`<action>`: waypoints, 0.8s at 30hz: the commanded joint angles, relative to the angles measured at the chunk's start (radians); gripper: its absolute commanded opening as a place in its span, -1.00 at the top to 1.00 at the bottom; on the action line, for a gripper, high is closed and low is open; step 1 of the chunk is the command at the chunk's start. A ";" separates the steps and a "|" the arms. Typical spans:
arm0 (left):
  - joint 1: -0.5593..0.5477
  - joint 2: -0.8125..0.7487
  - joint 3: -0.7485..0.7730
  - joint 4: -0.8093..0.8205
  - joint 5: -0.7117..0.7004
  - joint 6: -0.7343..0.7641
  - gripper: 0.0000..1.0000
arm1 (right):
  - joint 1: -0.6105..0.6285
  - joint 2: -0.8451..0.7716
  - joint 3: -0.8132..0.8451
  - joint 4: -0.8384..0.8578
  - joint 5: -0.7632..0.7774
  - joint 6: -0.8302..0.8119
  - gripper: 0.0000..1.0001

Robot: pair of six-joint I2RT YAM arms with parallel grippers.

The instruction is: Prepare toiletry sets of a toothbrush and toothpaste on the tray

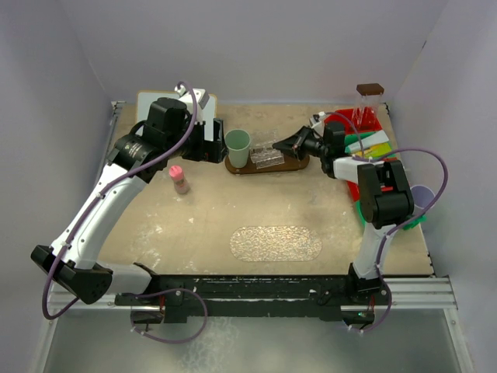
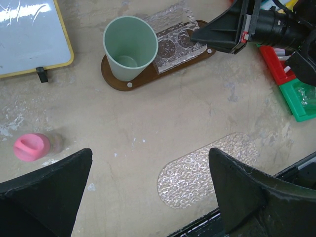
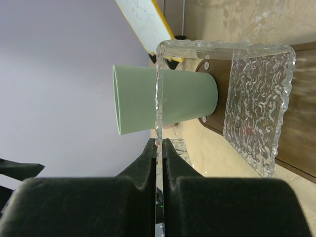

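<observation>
On the brown tray [image 1: 289, 166], a green cup [image 1: 238, 148] is stood upright at the left end, and a clear rack [image 1: 269, 156] is laid just beside it. The rack's thin upright wall is pinched between the closed fingers of the right gripper [image 3: 159, 148] (seen edge-on in the wrist view). The left gripper [image 2: 150, 158] is held over the table [image 1: 194, 225] with its fingers spread wide and nothing between them. A pink-capped bottle [image 1: 179, 179] is stood apart from the tray, to its left.
</observation>
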 commanded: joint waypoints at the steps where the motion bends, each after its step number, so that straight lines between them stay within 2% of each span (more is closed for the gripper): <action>1: 0.008 -0.013 0.041 0.007 -0.001 0.014 -0.95 | 0.009 0.000 -0.008 0.105 -0.018 0.031 1.00; 11: 0.008 -0.016 0.033 0.010 0.003 0.009 -0.95 | 0.009 0.014 -0.047 0.111 -0.026 0.033 0.99; 16: 0.008 -0.018 0.035 0.007 0.005 0.006 -0.95 | 0.005 0.018 -0.032 0.075 -0.018 -0.001 0.80; 24: 0.008 -0.024 0.029 0.006 0.003 0.003 -0.95 | -0.002 -0.005 -0.029 -0.032 -0.012 -0.083 0.65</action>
